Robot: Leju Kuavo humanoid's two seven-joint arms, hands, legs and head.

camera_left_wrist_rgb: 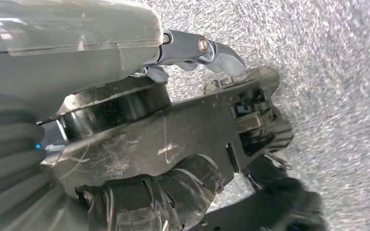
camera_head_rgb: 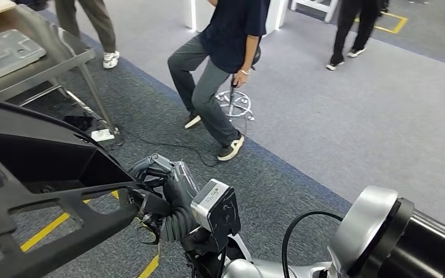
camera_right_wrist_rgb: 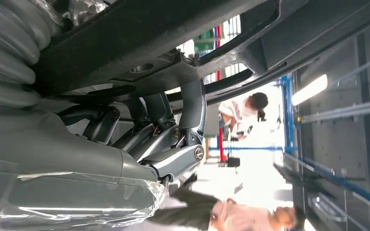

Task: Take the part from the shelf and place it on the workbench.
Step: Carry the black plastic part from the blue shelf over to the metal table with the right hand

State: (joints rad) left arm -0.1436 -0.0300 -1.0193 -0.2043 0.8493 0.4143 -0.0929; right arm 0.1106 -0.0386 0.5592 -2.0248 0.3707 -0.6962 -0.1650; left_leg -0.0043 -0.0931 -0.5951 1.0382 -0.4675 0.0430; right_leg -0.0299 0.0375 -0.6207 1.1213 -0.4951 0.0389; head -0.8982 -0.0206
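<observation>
A large black plastic part, a long moulded panel with open cut-outs and ribbed struts, spans the near left of the head view, carried above the grey carpet and its yellow floor line. In the left wrist view the same part is scratched and shows a clip recess at one end. The right hand grips the part's right end, its grey fingers curled around a strut; the right wrist view shows those fingers wrapped up against the panel's underside. The left hand also holds the part: its grey fingers lie over one edge while the black-wrapped thumb presses from the opposite face.

At the far left stands a metal-framed table carrying a flat grey tray. A person in a dark shirt and grey trousers sits on a stool at the far centre, with a black cable trailing over the carpet nearby. Two more people's legs show farther off.
</observation>
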